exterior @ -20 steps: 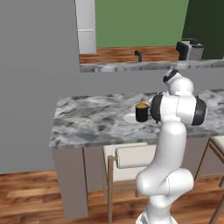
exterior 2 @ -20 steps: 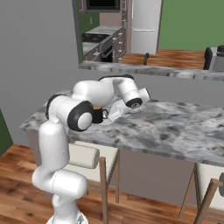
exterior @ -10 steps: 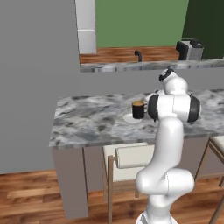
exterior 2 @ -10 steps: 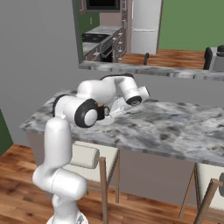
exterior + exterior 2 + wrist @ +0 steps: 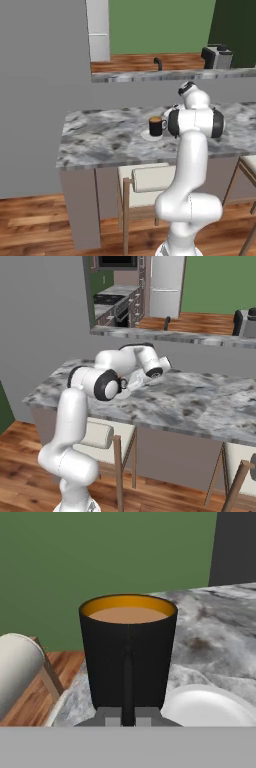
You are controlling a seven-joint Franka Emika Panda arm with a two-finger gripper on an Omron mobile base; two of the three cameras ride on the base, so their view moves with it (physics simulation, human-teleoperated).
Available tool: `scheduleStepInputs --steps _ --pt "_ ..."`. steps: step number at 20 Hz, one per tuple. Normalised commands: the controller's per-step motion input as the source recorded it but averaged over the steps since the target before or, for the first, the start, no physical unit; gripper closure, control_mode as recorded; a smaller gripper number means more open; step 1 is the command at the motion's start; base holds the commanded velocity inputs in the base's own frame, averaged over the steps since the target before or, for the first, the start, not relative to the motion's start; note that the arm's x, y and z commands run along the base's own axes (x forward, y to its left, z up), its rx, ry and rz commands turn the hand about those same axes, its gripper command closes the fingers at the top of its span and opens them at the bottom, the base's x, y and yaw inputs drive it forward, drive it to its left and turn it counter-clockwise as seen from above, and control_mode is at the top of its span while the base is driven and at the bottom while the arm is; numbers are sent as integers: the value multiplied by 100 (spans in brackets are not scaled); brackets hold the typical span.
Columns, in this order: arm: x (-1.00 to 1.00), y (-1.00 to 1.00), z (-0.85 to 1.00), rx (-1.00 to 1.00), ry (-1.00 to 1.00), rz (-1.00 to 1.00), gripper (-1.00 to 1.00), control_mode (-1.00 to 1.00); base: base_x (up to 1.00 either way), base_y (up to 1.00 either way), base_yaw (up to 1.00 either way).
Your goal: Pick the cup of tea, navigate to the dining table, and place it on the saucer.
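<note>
Near the table's point(image 5: 100, 140) front edge, the gripper point(image 5: 128, 716) was closed on the handle of the cup point(image 5: 156, 126), carrying it just beside the saucer point(image 5: 151, 136) (picking and driving looked done), with only lining up, setting down and letting go left.

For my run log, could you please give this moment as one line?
phase: placing | tool: shut on mug handle | mug: upright, full, beside saucer | surface: table

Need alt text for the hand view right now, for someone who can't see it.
A black cup of tea, handle toward the camera and pinched by the shut gripper, stands upright and fills the middle of the view. A white saucer lies at lower right on the marbled table, with a green wall behind.
</note>
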Motion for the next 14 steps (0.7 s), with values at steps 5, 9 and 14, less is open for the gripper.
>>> scheduleStepInputs --steps 5,9,14 --pt "24 0 -34 0 0 0 100 -100 0 0 0" --pt "20 0 -24 0 0 0 100 -100 0 0 0" --pt "34 -2 -7 0 -1 0 100 -100 0 0 0"
